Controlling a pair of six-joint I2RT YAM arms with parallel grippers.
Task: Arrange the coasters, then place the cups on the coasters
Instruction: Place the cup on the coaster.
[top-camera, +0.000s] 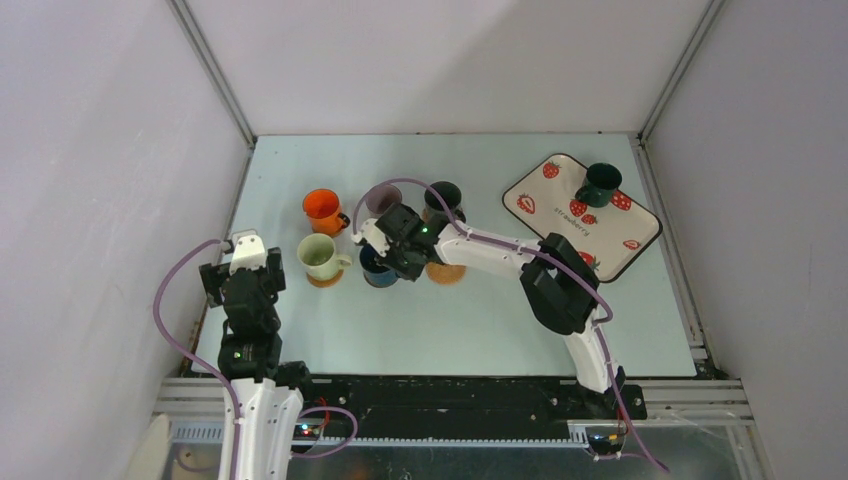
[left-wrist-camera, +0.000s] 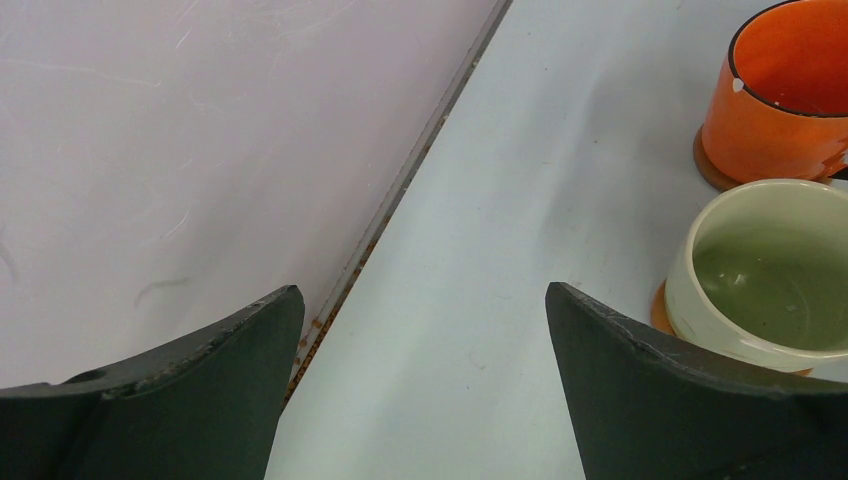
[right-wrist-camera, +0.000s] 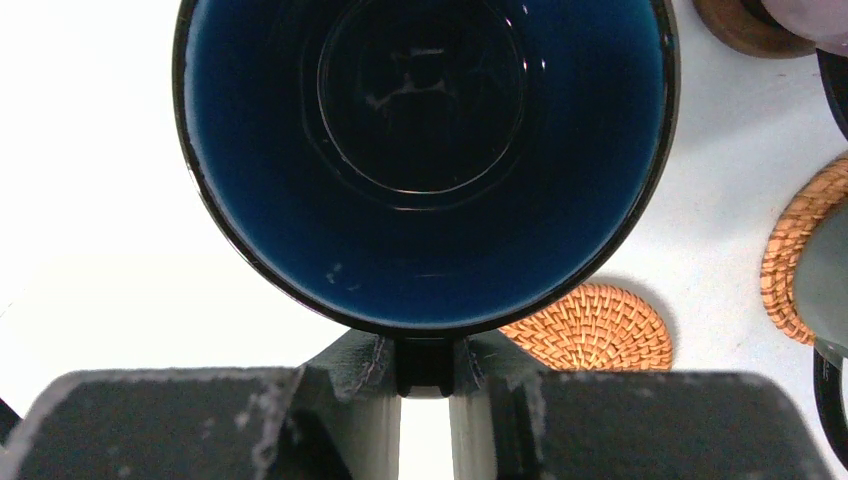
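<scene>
Right gripper (right-wrist-camera: 424, 378) clenches the navy cup (right-wrist-camera: 420, 150) by its handle, likely to seat it on the coaster (right-wrist-camera: 595, 328) at lower right. Left gripper (left-wrist-camera: 425, 340) gapes, empty.

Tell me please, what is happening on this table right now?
The right gripper is shut on the handle of the navy cup, close to a woven coaster. The left gripper is open, holding nothing. The orange cup and the pale green cup sit on coasters; one dark green cup stands on the tray.

Upright navy cup (right-wrist-camera: 425, 150) fills the upper frame, overlapping a woven tan coaster (right-wrist-camera: 590, 325); orange cup (left-wrist-camera: 785, 90) and pale green cup (left-wrist-camera: 770, 270) sit on coasters (left-wrist-camera: 712, 172).
</scene>
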